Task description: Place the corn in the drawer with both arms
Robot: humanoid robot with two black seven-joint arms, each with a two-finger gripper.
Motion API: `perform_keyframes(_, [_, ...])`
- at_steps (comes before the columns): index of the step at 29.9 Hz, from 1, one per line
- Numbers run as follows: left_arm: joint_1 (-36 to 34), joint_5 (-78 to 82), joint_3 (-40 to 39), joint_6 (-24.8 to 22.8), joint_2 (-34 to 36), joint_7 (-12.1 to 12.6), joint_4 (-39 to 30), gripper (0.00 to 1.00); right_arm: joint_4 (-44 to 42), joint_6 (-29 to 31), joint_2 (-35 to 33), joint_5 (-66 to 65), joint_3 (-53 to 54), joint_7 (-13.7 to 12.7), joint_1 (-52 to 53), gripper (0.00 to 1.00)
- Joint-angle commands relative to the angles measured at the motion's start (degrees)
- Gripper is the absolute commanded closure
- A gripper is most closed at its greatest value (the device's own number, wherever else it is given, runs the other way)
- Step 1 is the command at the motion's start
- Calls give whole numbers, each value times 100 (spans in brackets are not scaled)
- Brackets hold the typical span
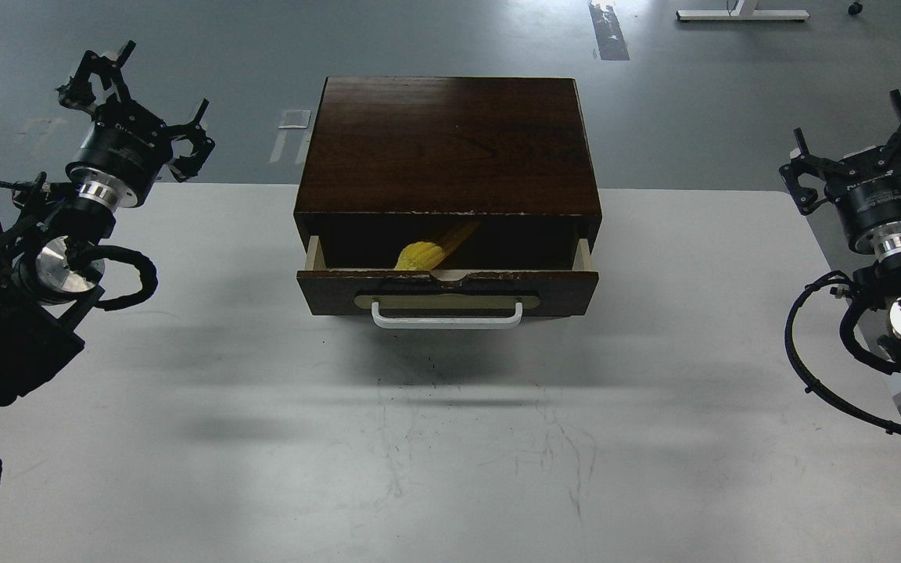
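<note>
A dark brown wooden box (pixel 449 145) stands at the table's far middle. Its drawer (pixel 448 291) is pulled out a little and has a white bar handle (pixel 446 316). The yellow corn (pixel 419 255) lies inside the drawer, left of centre, its far part in shadow under the box top. My left gripper (pixel 131 98) is open and empty, raised at the far left, well clear of the box. My right gripper (pixel 866 152) is open and empty, raised at the far right edge of the table.
The white table (pixel 450 438) spreads in front of the box, with faint scratch marks near the middle. Grey floor lies behind, with a strip of tape (pixel 294 119) and a white stand base (pixel 740 13).
</note>
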Motion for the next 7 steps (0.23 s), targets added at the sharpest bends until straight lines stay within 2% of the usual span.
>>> perform_keyframes(1, [20,-1,3,0,-21,24,-7,1,-17,-1,-22,-30,9,-3,17,0])
perform_keyframes(7, [2,-10,-41,0,41,112,1,1,-70,-1,-189,-30,27,-3,26,0])
